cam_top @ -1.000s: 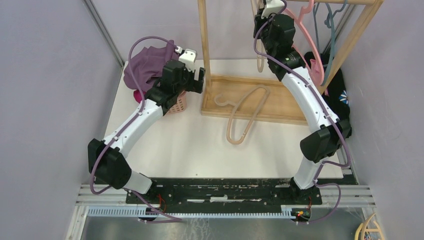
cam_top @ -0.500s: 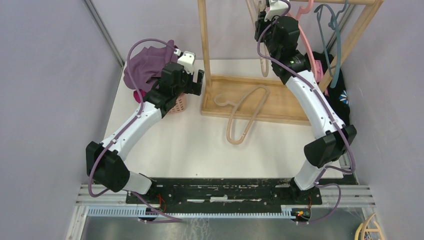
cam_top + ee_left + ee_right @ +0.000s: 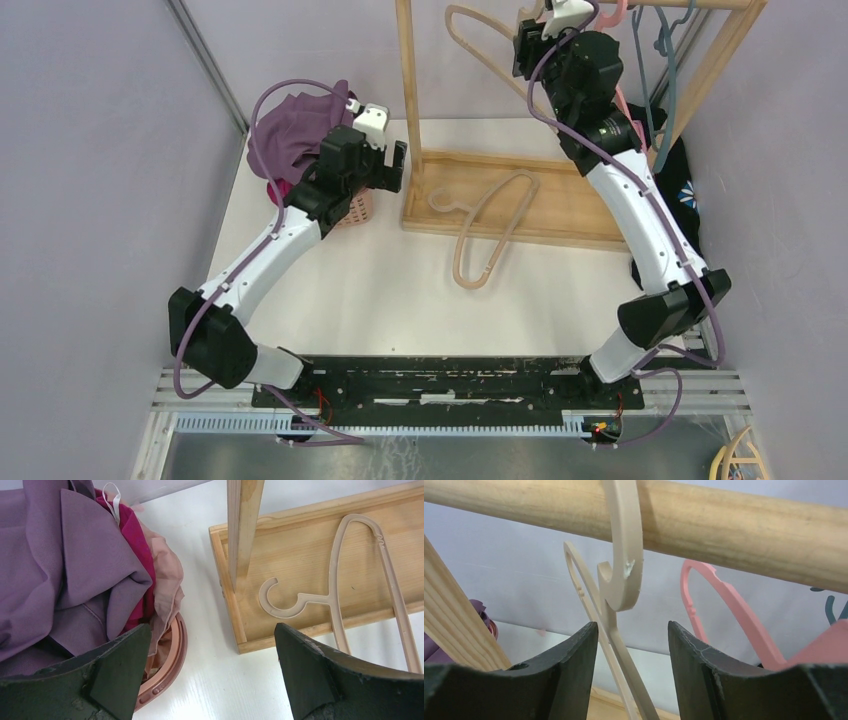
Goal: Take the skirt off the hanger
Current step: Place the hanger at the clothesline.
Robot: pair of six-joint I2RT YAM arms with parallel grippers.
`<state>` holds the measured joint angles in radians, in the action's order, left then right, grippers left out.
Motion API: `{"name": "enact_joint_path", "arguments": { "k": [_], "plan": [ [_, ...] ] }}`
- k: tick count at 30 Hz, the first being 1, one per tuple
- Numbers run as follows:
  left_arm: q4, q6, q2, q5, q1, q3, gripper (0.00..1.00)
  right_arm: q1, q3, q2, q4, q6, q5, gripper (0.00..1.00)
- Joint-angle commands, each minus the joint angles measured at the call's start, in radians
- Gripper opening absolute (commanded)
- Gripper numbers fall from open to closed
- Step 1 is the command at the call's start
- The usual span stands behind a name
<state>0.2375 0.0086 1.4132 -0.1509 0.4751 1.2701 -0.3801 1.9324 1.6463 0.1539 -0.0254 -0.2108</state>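
The purple skirt [image 3: 290, 125] lies heaped in a pink basket [image 3: 358, 208] at the back left, free of any hanger; the left wrist view shows the skirt [image 3: 65, 570] over red and tan cloth. My left gripper [image 3: 400, 165] hovers wide open beside the basket, and in its own view the left gripper [image 3: 212, 645] holds nothing. A beige hanger [image 3: 624, 540] hooks over the wooden rod [image 3: 749, 530]. My right gripper [image 3: 633, 630] is open just below it, the hanger's neck passing between the jaws untouched. From above, the beige hanger [image 3: 480, 55] hangs left of the right gripper [image 3: 530, 45].
A second beige hanger [image 3: 490, 230] lies across the rack's wooden base [image 3: 560, 200]. A pink hanger [image 3: 625, 100] and a teal hanger [image 3: 665, 60] hang on the rod. Black patterned cloth [image 3: 685, 180] sits at the right. The rack's post [image 3: 408, 90] stands near my left gripper.
My right gripper rose to the rod and opened, leaving the beige hanger hooked there; the hanger has swung left. The left arm barely moved.
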Motion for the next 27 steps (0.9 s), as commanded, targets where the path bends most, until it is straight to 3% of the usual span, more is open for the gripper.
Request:
{"name": "enact_joint_path", "arguments": {
  "k": [1, 11, 19, 27],
  "plan": [
    [-0.031, 0.013, -0.048, 0.002, -0.001, -0.003, 0.99, -0.009, -0.015, -0.112, -0.034, -0.049, -0.007, 0.60],
    [-0.016, 0.030, -0.048, 0.006, 0.000, -0.014, 0.99, -0.020, -0.137, -0.327, 0.002, -0.066, 0.004, 0.62],
    [0.013, 0.021, -0.061, 0.078, 0.007, -0.019, 0.99, -0.076, -0.268, -0.453, 0.208, 0.059, 0.050, 0.53],
    [0.058, -0.010, -0.123, 0.146, 0.149, -0.072, 0.99, -0.148, -0.374, -0.536, 0.388, 0.133, 0.067, 0.45]
  ]
}}
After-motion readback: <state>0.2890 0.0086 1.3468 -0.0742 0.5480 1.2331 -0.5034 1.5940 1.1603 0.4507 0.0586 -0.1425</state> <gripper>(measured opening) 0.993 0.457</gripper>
